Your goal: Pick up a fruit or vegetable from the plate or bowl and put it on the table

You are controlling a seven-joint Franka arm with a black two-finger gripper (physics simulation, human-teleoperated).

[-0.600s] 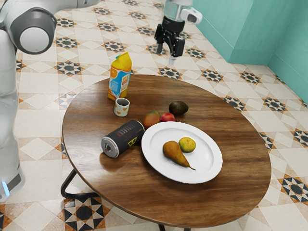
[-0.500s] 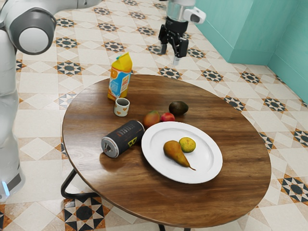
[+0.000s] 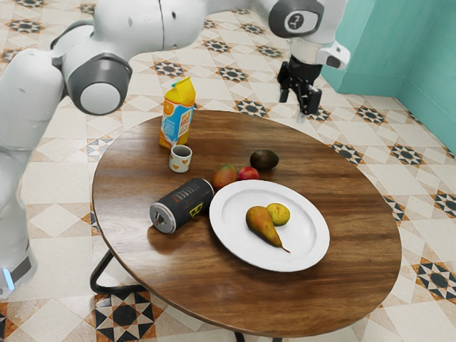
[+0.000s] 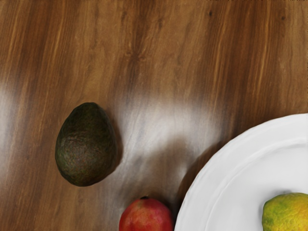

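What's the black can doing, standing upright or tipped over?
Tipped over: the black can lies along its side on the table, its silver round end facing the exterior view's lower left instead of up.

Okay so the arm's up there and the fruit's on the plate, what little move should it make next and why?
I'd probably shift the open gripper sideways toward the plate, staying high, before lowering. It hangs beyond the avocado, away from the plate, and the wrist view catches only part of the yellow-green fruit.
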